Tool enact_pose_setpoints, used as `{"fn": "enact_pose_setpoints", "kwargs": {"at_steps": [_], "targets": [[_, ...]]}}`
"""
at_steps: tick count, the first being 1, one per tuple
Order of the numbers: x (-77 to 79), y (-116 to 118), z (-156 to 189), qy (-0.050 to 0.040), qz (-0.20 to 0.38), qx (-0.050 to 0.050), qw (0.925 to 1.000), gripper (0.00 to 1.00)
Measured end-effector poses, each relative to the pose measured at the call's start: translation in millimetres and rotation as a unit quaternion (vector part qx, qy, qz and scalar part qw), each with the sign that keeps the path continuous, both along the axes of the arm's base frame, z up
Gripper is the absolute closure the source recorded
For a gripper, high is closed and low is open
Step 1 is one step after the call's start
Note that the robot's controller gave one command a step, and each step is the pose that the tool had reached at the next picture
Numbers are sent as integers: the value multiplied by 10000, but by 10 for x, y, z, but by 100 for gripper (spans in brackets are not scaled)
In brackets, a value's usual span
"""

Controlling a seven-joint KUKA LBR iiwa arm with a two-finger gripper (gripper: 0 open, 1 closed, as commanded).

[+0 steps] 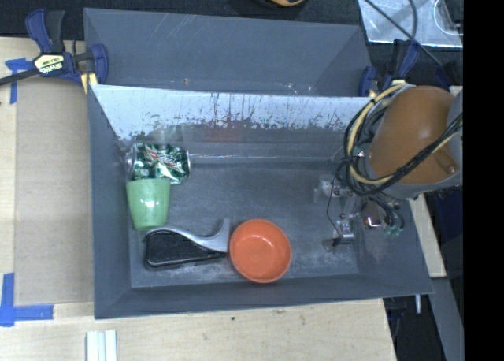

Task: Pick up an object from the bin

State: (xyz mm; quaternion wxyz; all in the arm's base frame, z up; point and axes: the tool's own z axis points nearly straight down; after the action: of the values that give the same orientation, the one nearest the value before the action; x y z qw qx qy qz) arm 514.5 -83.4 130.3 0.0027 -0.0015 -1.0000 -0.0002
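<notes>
1. The orange bowl [260, 251] is the thing nearest the claw. It is round, sits upright with its hollow facing up, and lies on the bin floor against the near wall, about midway along it.
2. The claw [342, 233] hangs to the right of the bowl, apart from it, low over a bare patch of floor in the right part of the bin. I cannot tell how far it is spread. No thing is seen in its grip.
3. Above the claw, the wrist carries an orange cover [409, 143], with yellow and black cables [358, 127] looping round its left side.
4. Left of the bowl lies a black tool [175, 247], flat on the floor. Its grey handle curves up to the right and ends just beside the bowl's rim.
5. Just behind the tool is a pale green cup [148, 202], near the left wall.
6. Touching the cup's far end is a crumpled green and white packet [161, 161], in the far left corner of the floor.
7. The grey bin [236, 115] holds all four things. They lie along its left and near sides, while the middle of the floor is bare.
</notes>
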Motion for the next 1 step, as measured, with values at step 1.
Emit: {"fn": "enact_pose_setpoints", "kwargs": {"at_steps": [1], "targets": [[20, 3, 46, -42, 16, -6, 10000, 0]]}}
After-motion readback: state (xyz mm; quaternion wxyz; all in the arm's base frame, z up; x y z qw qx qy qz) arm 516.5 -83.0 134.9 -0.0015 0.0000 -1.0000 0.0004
